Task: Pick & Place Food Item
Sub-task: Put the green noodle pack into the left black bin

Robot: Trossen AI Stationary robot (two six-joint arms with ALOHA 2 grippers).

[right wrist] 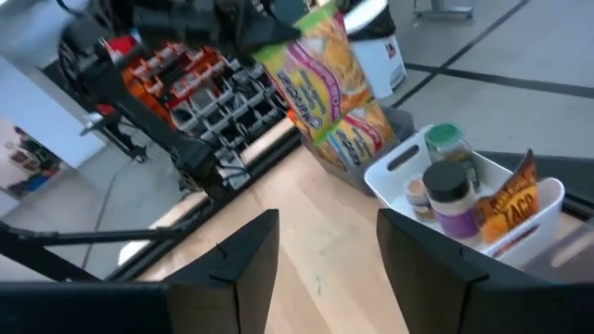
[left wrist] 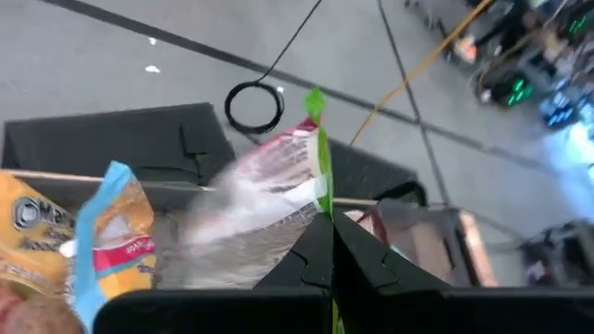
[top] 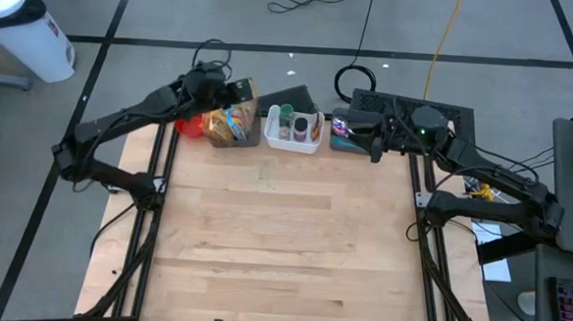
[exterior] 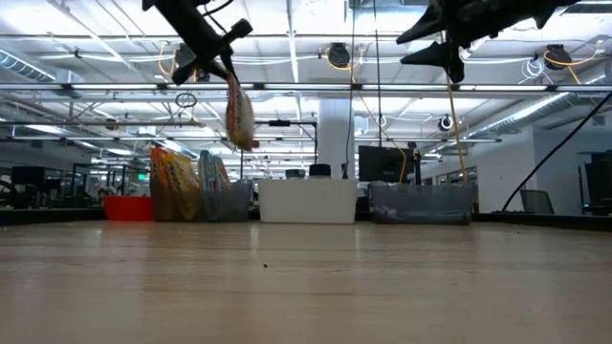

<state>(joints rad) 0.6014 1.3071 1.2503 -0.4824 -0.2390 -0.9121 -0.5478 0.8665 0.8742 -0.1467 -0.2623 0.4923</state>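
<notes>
A pink, yellow and green snack bag [right wrist: 320, 74] hangs in the air below my left gripper [exterior: 218, 59], which is shut on it above the grey bin of snack bags [top: 233, 128] at the table's far edge. In the low view the bag [exterior: 239, 113] dangles clear above the bin. My right gripper [right wrist: 320, 250] stands open and high over the dark bin [top: 352, 128] at the far right, with nothing between its fingers. My left gripper pinches the bag's green sealed edge [left wrist: 321, 181] between its two shut fingers. The fingers slant down from the table's left side. The bag hangs below them, lifted clear of the bin and the table, slightly tilted.
A white bin [top: 293, 128] with jars and a packet stands between the grey bin and the dark bin. A red bowl [top: 188, 128] sits left of the grey bin. The wooden tabletop [top: 282, 239] spreads out toward the near edge.
</notes>
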